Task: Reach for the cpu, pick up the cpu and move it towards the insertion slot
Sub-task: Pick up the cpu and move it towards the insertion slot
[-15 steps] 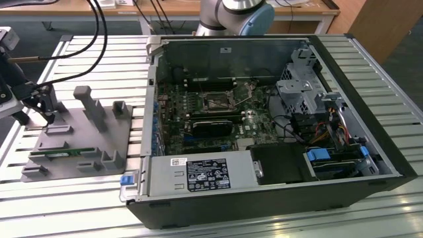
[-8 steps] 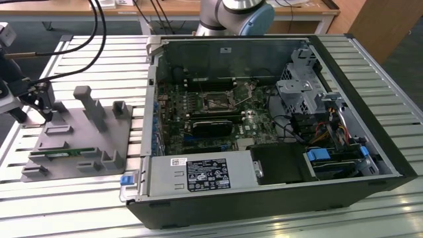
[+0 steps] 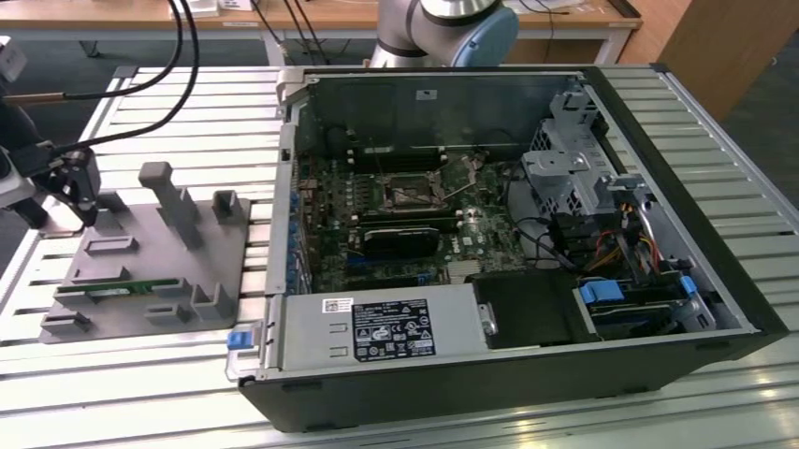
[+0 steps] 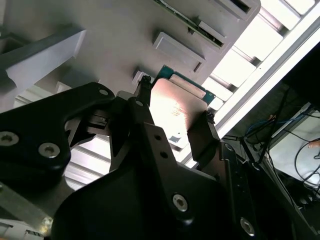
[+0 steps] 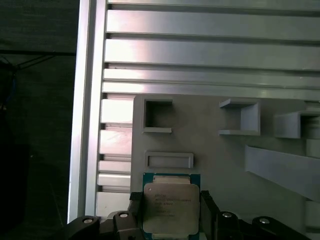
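Observation:
The cpu (image 5: 167, 206) is a flat silvery square with a green rim, also seen in the second wrist view (image 4: 176, 107). It sits between the two black fingers of my gripper (image 5: 170, 210), which press on its opposite edges, so the gripper is shut on it. In the exterior view the gripper (image 3: 82, 217) hangs over the far left corner of the grey plastic fixture (image 3: 138, 267), at the exterior view's left. The insertion slot (image 3: 409, 194), a silvery frame with a dark centre, lies on the green board inside the open computer case (image 3: 525, 374), well to the right of the gripper.
The fixture carries upright grey posts (image 3: 168, 201) and a thin green memory stick (image 3: 112, 290). Black cables (image 3: 150, 75) trail over the slatted metal table (image 3: 163, 393). Drive cages and wiring (image 3: 600, 206) crowd the case's right side. The table edge (image 5: 85, 125) runs close by.

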Action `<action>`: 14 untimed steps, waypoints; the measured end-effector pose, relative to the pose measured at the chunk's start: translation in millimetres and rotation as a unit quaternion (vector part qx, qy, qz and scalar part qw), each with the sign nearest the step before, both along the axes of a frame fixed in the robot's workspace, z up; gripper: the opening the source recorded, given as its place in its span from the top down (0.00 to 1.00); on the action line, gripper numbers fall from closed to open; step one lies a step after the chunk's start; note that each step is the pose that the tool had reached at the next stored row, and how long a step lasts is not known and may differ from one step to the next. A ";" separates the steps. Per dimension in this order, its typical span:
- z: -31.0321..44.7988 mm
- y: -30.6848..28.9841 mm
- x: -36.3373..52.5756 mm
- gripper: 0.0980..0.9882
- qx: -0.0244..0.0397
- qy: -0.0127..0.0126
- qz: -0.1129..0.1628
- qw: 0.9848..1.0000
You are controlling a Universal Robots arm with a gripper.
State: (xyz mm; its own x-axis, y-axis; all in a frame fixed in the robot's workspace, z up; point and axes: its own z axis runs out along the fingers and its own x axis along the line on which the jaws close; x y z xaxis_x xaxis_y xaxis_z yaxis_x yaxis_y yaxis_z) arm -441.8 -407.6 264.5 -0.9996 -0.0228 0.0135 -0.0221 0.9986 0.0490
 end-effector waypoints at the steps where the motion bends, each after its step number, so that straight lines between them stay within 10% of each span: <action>1: 0.8 0.0 0.0 0.50 0.000 0.000 0.000 1.000; 14: 14.0 0.3 0.0 0.50 0.000 0.000 0.000 1.000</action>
State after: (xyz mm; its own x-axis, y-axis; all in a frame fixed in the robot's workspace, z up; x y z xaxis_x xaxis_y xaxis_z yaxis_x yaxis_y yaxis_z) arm -441.8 -407.3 278.4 -0.9996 -0.0227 0.0136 -0.0220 0.9986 0.0481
